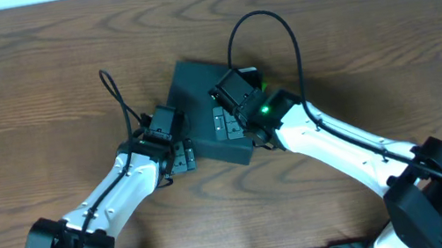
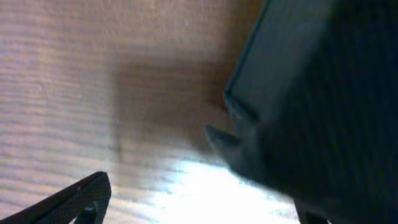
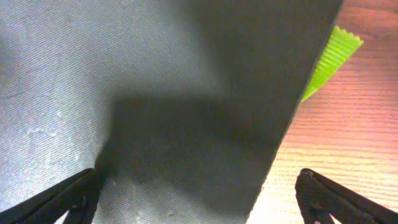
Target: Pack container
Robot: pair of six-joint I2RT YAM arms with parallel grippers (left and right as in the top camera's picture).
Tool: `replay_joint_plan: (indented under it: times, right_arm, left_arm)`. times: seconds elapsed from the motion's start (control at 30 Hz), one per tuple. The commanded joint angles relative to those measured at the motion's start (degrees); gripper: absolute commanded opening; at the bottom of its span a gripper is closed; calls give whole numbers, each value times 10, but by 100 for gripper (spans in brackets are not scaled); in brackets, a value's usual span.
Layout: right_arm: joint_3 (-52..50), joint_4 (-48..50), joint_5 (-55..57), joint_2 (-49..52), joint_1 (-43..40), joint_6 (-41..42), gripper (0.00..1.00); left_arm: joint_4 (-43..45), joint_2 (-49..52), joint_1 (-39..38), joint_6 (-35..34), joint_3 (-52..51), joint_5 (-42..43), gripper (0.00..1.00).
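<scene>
The container [image 1: 193, 88] is a dark matte square box, lying turned like a diamond at the table's middle with its lid down. My right gripper [image 1: 227, 127] hovers over its near right part. In the right wrist view the lid [image 3: 155, 81] fills most of the picture, and my right gripper [image 3: 199, 202] stands open, one finger over the lid and the other over bare wood, straddling the box's edge. My left gripper [image 1: 188, 152] is beside the container's near left edge. In the left wrist view it [image 2: 199, 211] is open, with the box's corner [image 2: 311, 93] looming at the right.
A light green crimped packet edge [image 3: 329, 59] pokes out from behind the container's right side in the right wrist view. Brown wooden tabletop [image 1: 38, 91] stretches around the box. Black cables loop over both arms.
</scene>
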Motion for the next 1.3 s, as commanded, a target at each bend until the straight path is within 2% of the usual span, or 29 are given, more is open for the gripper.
replay_joint_plan:
  times: [0.0,0.3,0.47,0.6,0.77,1.03,1.27]
  right_arm:
    - [-6,-9,17,25,3,3,99]
    - [-6,6,29,25,3,3,99]
    - [-6,7,30,25,3,3,99]
    - [-6,7,30,25,3,3,99]
    - [-6,7,30,25,3,3,99]
    - [-6,7,35,25,3,3,99]
    - [-6,8,49,25,3,3,99]
  left_arm:
    - [11,6,-2,-7,0,-19,95]
    - [-5,6,-15,-10,0,15,95]
    - [-55,6,-52,-107,0,-138,95]
    - [-66,6,-54,-136,0,-166,95]
    - [-47,6,-54,-135,0,-195,95]
    - [21,6,-54,-98,0,-194,95]
    - [39,6,-53,-97,0,-194,95]
